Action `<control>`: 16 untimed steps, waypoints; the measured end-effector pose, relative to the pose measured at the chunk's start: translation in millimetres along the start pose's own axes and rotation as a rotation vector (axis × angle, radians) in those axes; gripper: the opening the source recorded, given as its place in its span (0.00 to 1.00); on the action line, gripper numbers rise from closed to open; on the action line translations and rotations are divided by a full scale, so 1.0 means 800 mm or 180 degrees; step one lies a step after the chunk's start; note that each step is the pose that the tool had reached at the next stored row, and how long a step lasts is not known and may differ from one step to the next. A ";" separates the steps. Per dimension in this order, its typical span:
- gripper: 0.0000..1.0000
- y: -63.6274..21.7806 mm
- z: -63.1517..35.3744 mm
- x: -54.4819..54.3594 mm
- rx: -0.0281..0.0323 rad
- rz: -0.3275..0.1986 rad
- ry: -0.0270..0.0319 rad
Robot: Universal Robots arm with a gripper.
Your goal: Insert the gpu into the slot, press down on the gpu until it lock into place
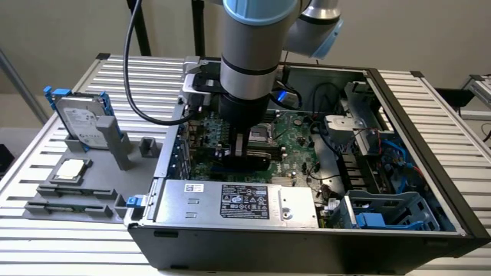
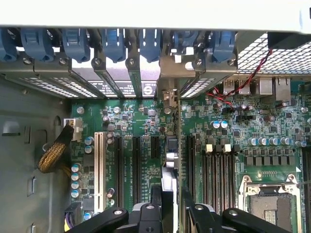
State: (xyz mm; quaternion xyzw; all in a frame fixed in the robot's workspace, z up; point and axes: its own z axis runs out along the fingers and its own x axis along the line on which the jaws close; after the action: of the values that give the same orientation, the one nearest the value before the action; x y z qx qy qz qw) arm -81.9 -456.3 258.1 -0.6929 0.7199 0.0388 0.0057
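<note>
My arm hung vertical inside the case, end effector clenched on the upright gpu, black slots close beside.

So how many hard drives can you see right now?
1: the hard drive stands in the grey holder on the exterior view's left, outside the case. More may be hidden in the blue cage inside.

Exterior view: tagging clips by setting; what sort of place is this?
Probably a robotics lab bench for PC assembly: an open computer case on a slatted table, a hard drive in a grey fixture, the gripper holding the gpu inside.
</note>
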 end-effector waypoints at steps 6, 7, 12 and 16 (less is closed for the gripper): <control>0.26 -0.001 -0.002 0.000 -0.0038 0.0003 0.0004; 0.26 -0.001 -0.002 0.000 -0.0039 0.0004 0.0004; 0.26 -0.001 -0.001 0.000 -0.0041 0.0007 0.0004; 0.26 -0.001 0.001 0.000 -0.0044 0.0009 0.0006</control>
State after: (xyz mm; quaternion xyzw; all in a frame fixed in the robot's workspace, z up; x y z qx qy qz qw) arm -80.9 -456.1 257.1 -0.6920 0.7207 0.0431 0.0001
